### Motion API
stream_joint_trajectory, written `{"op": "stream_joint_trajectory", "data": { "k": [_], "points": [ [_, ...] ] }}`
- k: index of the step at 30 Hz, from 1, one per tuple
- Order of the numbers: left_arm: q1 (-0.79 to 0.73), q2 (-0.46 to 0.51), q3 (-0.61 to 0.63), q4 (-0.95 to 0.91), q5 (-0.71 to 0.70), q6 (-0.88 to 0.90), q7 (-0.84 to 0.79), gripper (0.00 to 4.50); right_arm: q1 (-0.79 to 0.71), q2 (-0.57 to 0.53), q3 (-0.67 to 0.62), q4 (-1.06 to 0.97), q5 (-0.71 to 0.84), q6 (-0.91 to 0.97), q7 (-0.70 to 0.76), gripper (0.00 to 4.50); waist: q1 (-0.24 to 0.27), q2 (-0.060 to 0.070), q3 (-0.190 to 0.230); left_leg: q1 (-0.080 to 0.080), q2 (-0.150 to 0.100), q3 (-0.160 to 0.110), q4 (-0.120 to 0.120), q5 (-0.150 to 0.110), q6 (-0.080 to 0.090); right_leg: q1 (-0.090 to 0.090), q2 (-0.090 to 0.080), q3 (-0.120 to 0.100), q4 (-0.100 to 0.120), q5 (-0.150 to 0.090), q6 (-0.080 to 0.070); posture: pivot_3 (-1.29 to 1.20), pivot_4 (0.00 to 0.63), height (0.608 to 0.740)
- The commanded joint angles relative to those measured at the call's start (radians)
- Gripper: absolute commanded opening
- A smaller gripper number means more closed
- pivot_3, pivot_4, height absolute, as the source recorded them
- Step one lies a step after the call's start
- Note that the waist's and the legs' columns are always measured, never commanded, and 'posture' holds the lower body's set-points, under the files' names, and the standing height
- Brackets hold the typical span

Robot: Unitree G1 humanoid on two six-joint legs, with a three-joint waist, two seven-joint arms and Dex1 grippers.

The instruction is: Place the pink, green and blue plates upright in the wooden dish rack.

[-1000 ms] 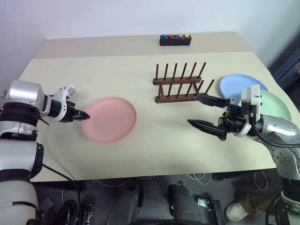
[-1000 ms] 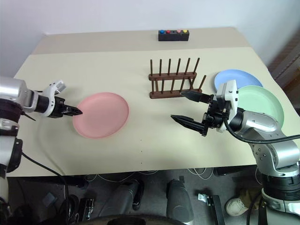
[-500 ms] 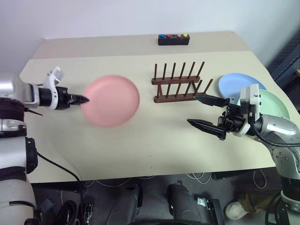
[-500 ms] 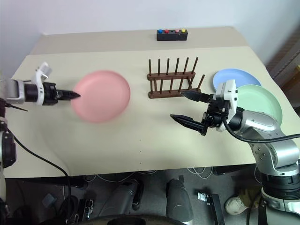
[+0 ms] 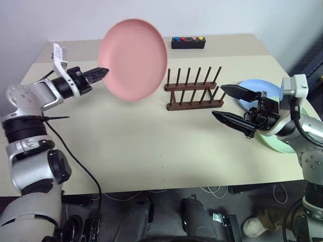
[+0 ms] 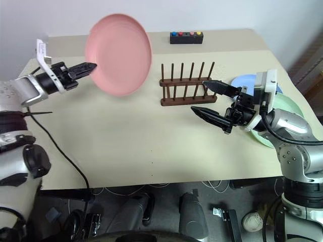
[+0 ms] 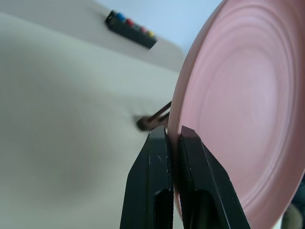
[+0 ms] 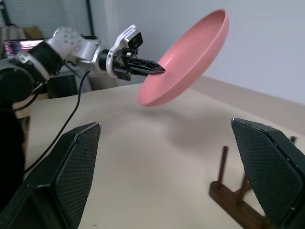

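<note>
My left hand (image 5: 101,72) is clenched on the rim of the pink plate (image 5: 133,59), its two black fingers (image 7: 164,181) pinching the edge between them. The plate hangs in the air above the left half of the bench (image 5: 131,146), tilted steeply with its hollow side turned toward me, clear of the surface and just left of the wooden dish rack (image 5: 194,91). The rack stands empty near the middle of the bench, a little toward the far edge, its two rows of thin pegs upright. Behind it, close to the far edge, lies a black box (image 5: 188,42) with blue, red, pink and yellow buttons; I can read no writing on it or on anything else. My right hand (image 5: 233,106) is released, fingers spread wide and holding nothing, hovering above the bench just right of the rack. Behind it, near the right edge, the blue plate (image 5: 247,85) lies flat, and the green plate (image 5: 275,142) lies flat beside it, nearer to me, both partly hidden by my right arm.
</note>
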Motion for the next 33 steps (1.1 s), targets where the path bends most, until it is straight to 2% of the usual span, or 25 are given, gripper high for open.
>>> {"op": "stream_joint_trajectory", "data": {
  "k": [1, 5, 9, 11, 17, 21, 24, 28, 33],
  "points": [
    [-0.030, -0.071, 0.074, -0.058, -0.088, -0.011, 0.072, 0.10, -0.005, 0.006, -0.031, 0.011, -0.050, -0.057, -0.036, 4.50, -0.001, 0.000, 0.000, 0.000, 0.000, 0.000, 0.000, 0.000, 0.000, 0.000, 0.000, 0.000, 0.000, 0.000, 0.000, 0.00, 0.150, 0.740],
    [-0.022, -0.205, 0.105, -0.105, -0.135, -0.044, 0.185, 0.10, 0.018, 0.009, -0.003, 0.019, -0.158, -0.135, -0.067, 4.50, 0.001, 0.000, 0.000, 0.000, 0.000, 0.000, 0.000, 0.000, 0.000, 0.000, 0.000, 0.000, 0.000, 0.000, 0.000, 0.00, 0.150, 0.740],
    [-0.012, -0.297, 0.127, -0.151, -0.181, -0.062, 0.274, 0.10, 0.030, 0.018, 0.017, 0.011, -0.271, -0.235, -0.104, 4.50, 0.000, 0.000, 0.000, 0.000, 0.000, 0.001, 0.001, 0.001, -0.001, 0.000, 0.000, 0.000, 0.000, 0.000, 0.000, 0.00, 0.150, 0.740],
    [0.005, -0.354, 0.110, -0.195, -0.181, -0.110, 0.319, 0.10, 0.035, 0.042, 0.015, -0.022, -0.260, -0.237, -0.131, 4.50, -0.002, 0.000, 0.000, 0.000, 0.000, 0.001, 0.001, 0.002, -0.003, 0.000, 0.000, 0.000, 0.000, 0.000, 0.000, 0.00, 0.150, 0.740],
    [0.060, -0.538, 0.058, -0.347, -0.196, -0.237, 0.435, 0.10, 0.022, 0.044, 0.082, -0.118, -0.481, -0.382, -0.231, 4.50, 0.003, 0.000, 0.000, 0.000, 0.000, 0.001, 0.001, 0.003, -0.005, 0.000, 0.000, 0.001, 0.000, 0.000, 0.000, 0.00, 0.150, 0.740],
    [0.088, -0.574, -0.045, -0.372, -0.114, -0.345, 0.468, 0.10, -0.014, -0.030, 0.156, -0.138, -0.756, -0.535, -0.277, 4.50, 0.003, 0.000, 0.000, 0.000, 0.000, 0.002, 0.001, 0.003, -0.005, 0.000, 0.001, 0.001, 0.000, 0.000, 0.000, 0.00, 0.150, 0.740],
    [0.092, -0.607, -0.074, -0.365, -0.103, -0.397, 0.505, 0.10, -0.063, -0.033, 0.199, -0.170, -0.832, -0.558, -0.310, 4.50, 0.004, 0.000, 0.000, 0.000, 0.000, 0.003, 0.001, 0.003, -0.005, 0.000, 0.001, 0.001, 0.000, 0.000, 0.000, 0.00, 0.150, 0.740],
    [0.104, -0.649, -0.115, -0.371, -0.102, -0.436, 0.521, 0.10, -0.097, -0.112, 0.291, -0.124, -1.174, -0.719, -0.377, 4.50, 0.006, 0.000, 0.000, 0.000, 0.000, 0.003, 0.001, 0.003, -0.006, 0.000, 0.001, 0.001, -0.001, 0.000, 0.000, 0.00, 0.150, 0.740],
    [0.138, -0.689, -0.158, -0.422, -0.099, -0.476, 0.556, 0.10, -0.171, -0.070, 0.378, -0.068, -1.455, -0.660, -0.472, 4.50, 0.011, 0.000, 0.000, 0.000, 0.000, 0.004, 0.001, 0.004, -0.006, 0.000, 0.001, 0.002, 0.000, 0.000, 0.000, 0.00, 0.150, 0.740]
  ]
}}
